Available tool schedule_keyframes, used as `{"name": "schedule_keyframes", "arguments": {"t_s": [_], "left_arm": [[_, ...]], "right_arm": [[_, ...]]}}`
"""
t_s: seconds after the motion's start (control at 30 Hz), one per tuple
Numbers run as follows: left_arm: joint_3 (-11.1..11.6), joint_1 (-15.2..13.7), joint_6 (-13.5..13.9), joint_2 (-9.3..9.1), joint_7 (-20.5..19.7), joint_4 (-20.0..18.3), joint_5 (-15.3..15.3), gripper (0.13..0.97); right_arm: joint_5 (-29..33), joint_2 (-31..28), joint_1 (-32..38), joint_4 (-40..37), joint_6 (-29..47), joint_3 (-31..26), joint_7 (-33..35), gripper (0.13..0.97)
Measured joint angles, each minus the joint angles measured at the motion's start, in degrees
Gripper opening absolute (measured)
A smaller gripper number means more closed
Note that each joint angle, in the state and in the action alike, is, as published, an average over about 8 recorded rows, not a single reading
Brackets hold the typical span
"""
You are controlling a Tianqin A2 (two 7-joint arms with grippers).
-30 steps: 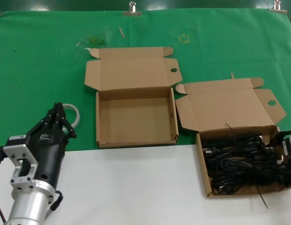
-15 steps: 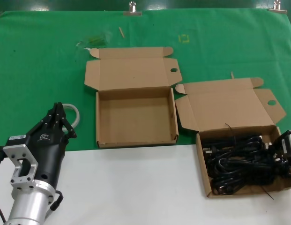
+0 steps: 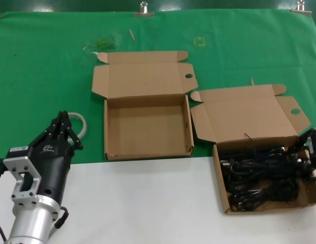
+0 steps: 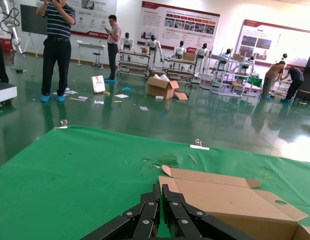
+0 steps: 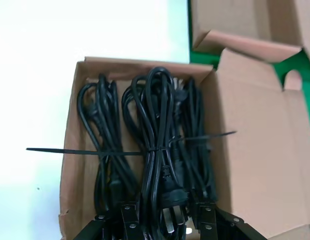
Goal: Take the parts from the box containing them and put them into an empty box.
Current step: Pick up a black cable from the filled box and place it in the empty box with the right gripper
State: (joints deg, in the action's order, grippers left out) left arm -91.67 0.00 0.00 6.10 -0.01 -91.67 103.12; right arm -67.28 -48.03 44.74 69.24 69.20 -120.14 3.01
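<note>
Lying between the right claw (image 5: 164,220) fingers, one cord bundle (image 5: 157,150).

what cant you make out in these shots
- The right end effector: head view, mostly cut off by the right edge.
- Count of the parts: right wrist view, bundles overlap and run off the bottom edge.
- Inside of the empty box: left wrist view, below the bottom edge.

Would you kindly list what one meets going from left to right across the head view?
Left gripper → empty box → box of cords → cords → right gripper.
</note>
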Motion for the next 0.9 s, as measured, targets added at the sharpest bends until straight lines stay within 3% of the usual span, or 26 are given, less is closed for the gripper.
{"name": "schedule_keyframes", "arguments": {"t_s": [0.43,0.9], "left_arm": [[0.0,0.0,0.0,0.0,0.0,0.0,0.0,0.156],[0.0,0.0,0.0,0.0,0.0,0.0,0.0,0.156]], "right_arm": [[-1.7,-0.7,3.1,2.6,2.4,1.2,-1.3,0.34],[-1.7,2.6,5.9,1.8,0.4,1.2,-2.2,0.337]]}}
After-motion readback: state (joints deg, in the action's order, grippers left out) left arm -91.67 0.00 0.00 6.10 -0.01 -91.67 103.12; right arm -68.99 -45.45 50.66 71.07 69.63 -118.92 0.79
